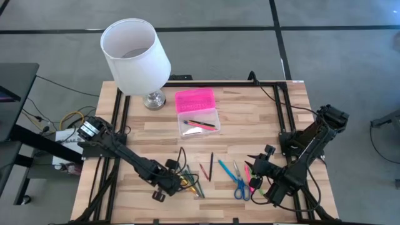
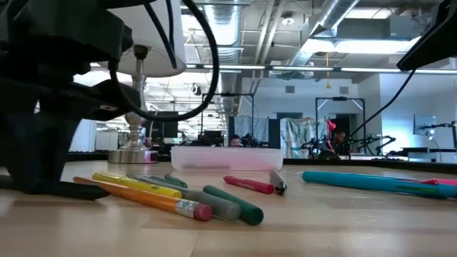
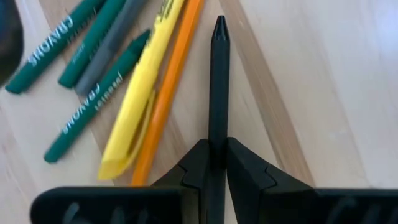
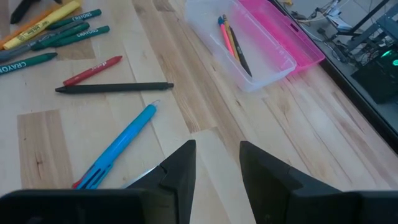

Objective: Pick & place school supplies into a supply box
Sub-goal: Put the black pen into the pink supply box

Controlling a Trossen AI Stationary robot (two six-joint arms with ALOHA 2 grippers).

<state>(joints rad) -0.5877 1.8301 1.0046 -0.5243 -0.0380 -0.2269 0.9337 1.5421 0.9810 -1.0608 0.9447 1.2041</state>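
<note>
Pale wood table from above: the pink-lidded box (image 1: 199,115) sits open at upper centre beside a white lamp (image 1: 136,59), holding a few items. Most supplies lie loose along the lower edge, so the task looks barely begun. The left gripper (image 1: 178,182) is at lower left, the right gripper (image 1: 256,170) at lower right.

Table-level: crayons and an orange pencil (image 2: 146,197) lie in front.

Left wrist: fingers pinch a black pen (image 3: 217,99).

Right wrist: jaws spread, empty, above a blue pen (image 4: 121,146).
</note>
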